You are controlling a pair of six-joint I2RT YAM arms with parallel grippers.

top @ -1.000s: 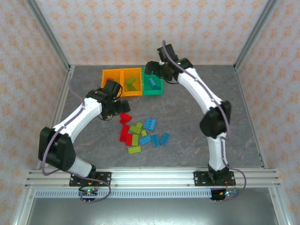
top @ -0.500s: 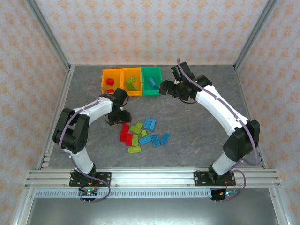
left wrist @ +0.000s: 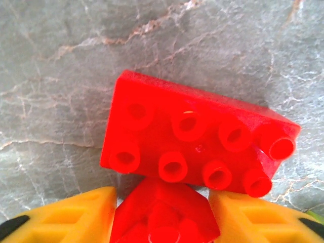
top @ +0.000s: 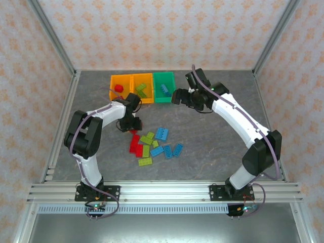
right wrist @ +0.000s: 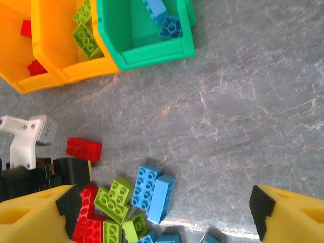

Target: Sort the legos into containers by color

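Since a second ago the right arm has swung away from over the green bin [top: 165, 100], and the right gripper [top: 175, 96] now hangs above bare tabletop [top: 202, 147] just to that bin's right; the left arm has swung its elbow inward and brought the left gripper [top: 131, 125] down at the far-left tip of the loose legos [top: 157, 151]. In the left wrist view its jaws have drawn in around a red brick [left wrist: 162, 215]; both yellow fingers [left wrist: 66, 215] press against its sides, so the jaws look clamped on it; just beyond lies a second red brick [left wrist: 197, 136], flat on the tabletop, studs facing the camera, touching the held one. The right jaws stand wide apart with nothing between them; that wrist camera looks down past them at the tabletop.

Three bins stand touching in a row at the far side; the left orange bin [top: 112, 90] holds red pieces; the middle orange bin [top: 143, 101] holds lime green ones; the green bin holds light blue ones. The remaining red, lime green and light blue bricks lie in a loose cluster at mid-tabletop, nearer than the bins and well apart from them; the reds sit on its left side, the blues mostly on its right, the greens between.
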